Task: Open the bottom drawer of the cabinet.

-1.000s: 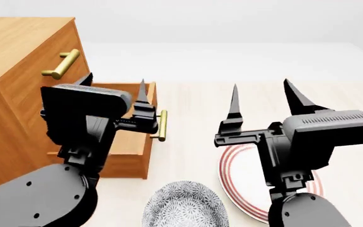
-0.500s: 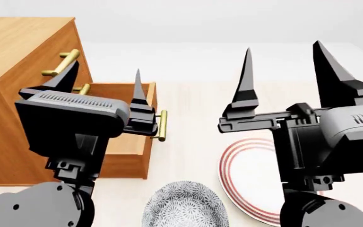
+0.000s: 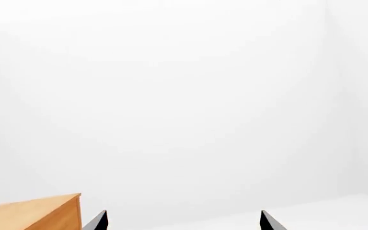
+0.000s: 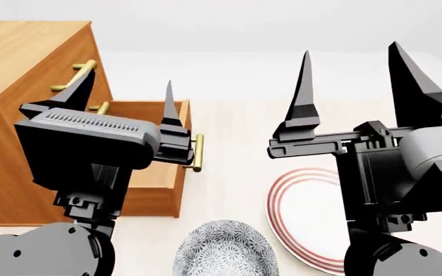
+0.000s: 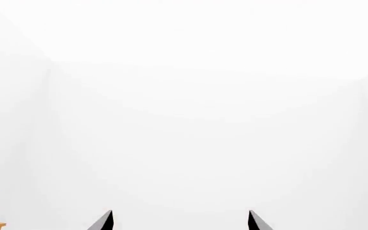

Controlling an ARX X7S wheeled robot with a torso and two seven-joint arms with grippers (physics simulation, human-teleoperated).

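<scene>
The cabinet [image 4: 21, 57] stands at the left of the head view, orange-brown wood with brass bar handles. Its bottom drawer [image 4: 181, 190] is pulled out toward the table's middle, and its brass handle [image 4: 197, 152] faces right. My left gripper [image 4: 125, 92] is open and empty, fingers pointing up, raised in front of the drawer and apart from the handle. My right gripper [image 4: 351, 57] is open and empty, raised above the plate. The left wrist view shows my left gripper [image 3: 184, 221] open before a white wall, with a cabinet corner [image 3: 37, 215]. The right wrist view shows my right gripper [image 5: 180, 221] open.
A white plate with red rings [image 4: 298, 213] lies on the pale table under my right arm. A grey patterned bowl [image 4: 225, 250] sits at the near edge between the arms. The top drawer handle [image 4: 75, 76] and part of the middle handle [image 4: 102, 107] show on the cabinet.
Both grippers have risen and tilted fingers-up over the last second, the right one the most. The bottom drawer has stayed pulled out.
</scene>
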